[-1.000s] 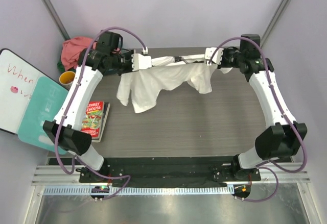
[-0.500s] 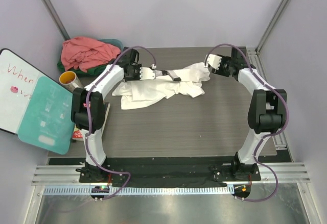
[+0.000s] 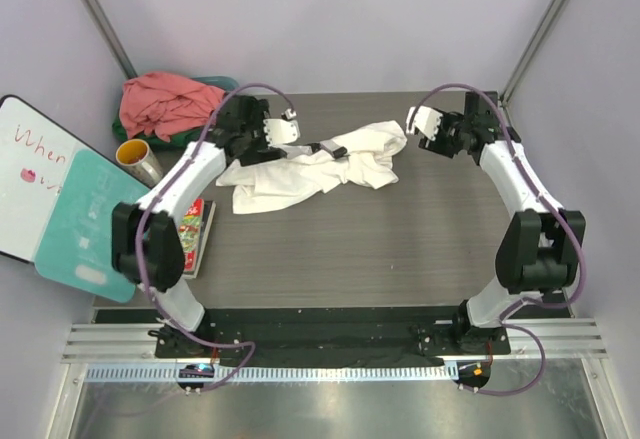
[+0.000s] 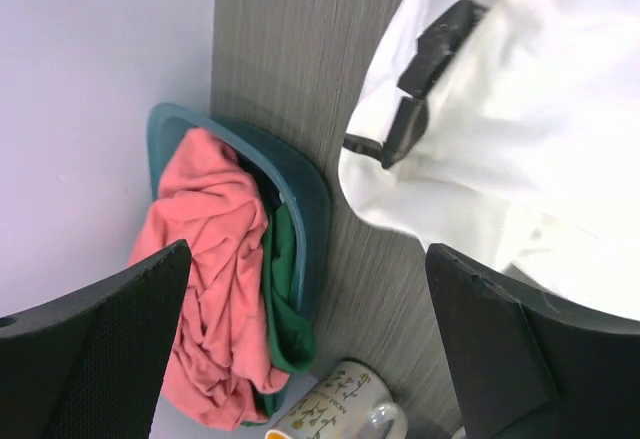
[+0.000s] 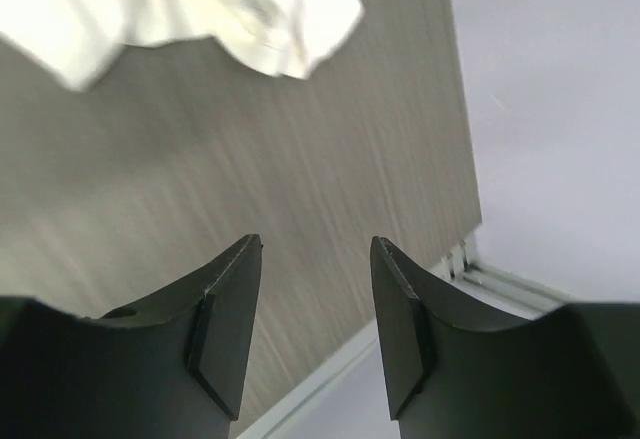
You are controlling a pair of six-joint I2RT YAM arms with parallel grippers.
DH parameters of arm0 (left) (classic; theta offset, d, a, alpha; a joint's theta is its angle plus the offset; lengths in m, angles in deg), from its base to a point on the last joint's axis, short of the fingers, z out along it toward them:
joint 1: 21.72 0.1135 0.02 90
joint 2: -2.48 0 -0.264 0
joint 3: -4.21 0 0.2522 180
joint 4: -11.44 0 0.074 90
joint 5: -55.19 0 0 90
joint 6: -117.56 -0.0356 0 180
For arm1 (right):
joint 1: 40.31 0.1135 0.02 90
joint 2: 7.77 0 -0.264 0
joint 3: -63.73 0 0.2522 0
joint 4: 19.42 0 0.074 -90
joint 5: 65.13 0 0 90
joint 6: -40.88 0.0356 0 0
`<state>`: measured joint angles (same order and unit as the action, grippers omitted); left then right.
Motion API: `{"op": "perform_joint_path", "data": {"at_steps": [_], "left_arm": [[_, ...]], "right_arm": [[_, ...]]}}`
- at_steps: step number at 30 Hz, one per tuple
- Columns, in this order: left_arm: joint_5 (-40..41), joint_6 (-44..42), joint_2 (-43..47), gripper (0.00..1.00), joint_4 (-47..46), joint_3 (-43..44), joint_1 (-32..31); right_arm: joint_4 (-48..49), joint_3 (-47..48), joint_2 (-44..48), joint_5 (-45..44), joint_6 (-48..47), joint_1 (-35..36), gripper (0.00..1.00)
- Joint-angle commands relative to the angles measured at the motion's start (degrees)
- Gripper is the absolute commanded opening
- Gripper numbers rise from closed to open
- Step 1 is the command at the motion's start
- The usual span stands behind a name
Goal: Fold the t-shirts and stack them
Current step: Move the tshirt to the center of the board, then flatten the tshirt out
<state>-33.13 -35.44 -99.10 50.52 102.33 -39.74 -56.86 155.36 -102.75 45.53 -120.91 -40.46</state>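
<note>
The white t-shirt (image 3: pixel 310 164) lies crumpled on the table at the back middle, its black mark (image 3: pixel 330 149) facing up. My left gripper (image 3: pixel 292 127) stands open just left of it, touching nothing. In the left wrist view the white t-shirt (image 4: pixel 520 109) is at the upper right, and the wide-open left gripper (image 4: pixel 308 254) has nothing between its fingers. My right gripper (image 3: pixel 422 127) is open and empty just right of the shirt. Its wrist view shows the right gripper (image 5: pixel 316 244) over bare table and the shirt's edge (image 5: pixel 200 9) at the top. The salmon-pink t-shirt (image 3: pixel 165 104) and the dark green one (image 4: pixel 285 289) sit bunched in the teal basin (image 4: pixel 300 189).
A patterned mug (image 3: pixel 135 154) stands by the basin at the table's left edge. A book (image 3: pixel 185 229) lies in front of the mug; a teal board (image 3: pixel 85 219) and a whiteboard (image 3: pixel 30 174) are further left. The table's right edge and a metal rail (image 5: pixel 470 269) lie close to the right gripper.
Both grippers opened and let go of the white t-shirt. It went from hanging stretched between them to lying crumpled on the table, and both grippers drew slightly away from it.
</note>
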Motion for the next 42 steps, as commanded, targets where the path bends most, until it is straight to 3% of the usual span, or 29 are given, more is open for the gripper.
{"op": "perform_joint_path", "data": {"at_steps": [1,8,12,28,37,40,42], "left_arm": [[-11.0,-2.6,12.3,1.0,10.8,-4.7,0.1],[-12.6,-7.8,18.2,1.0,13.4,-16.5,-0.4],[-12.7,-7.5,17.3,1.0,12.6,-20.2,-1.3],[-12.1,-8.3,12.4,0.99,11.2,-24.6,-1.6],[-11.6,-7.2,8.9,0.95,11.9,-24.0,-1.6],[-11.5,-7.4,8.6,0.94,12.5,-23.5,-1.6],[-11.4,-7.5,8.3,0.92,12.6,-23.6,-1.6]], "right_arm": [[-15.1,-5.9,7.3,9.0,-8.7,2.9,0.53],[-14.0,-13.4,8.3,9.0,-14.6,7.3,0.49],[-6.1,-15.8,5.9,7.7,-14.3,9.4,0.48],[10.8,-11.2,-7.9,1.5,-7.1,12.9,0.43],[12.0,-10.9,-9.6,0.2,-7.0,12.9,0.3],[11.8,-10.5,-9.7,-0.2,-7.0,12.9,0.21],[11.9,-10.6,-9.7,-0.4,-7.3,12.9,0.1]]}}
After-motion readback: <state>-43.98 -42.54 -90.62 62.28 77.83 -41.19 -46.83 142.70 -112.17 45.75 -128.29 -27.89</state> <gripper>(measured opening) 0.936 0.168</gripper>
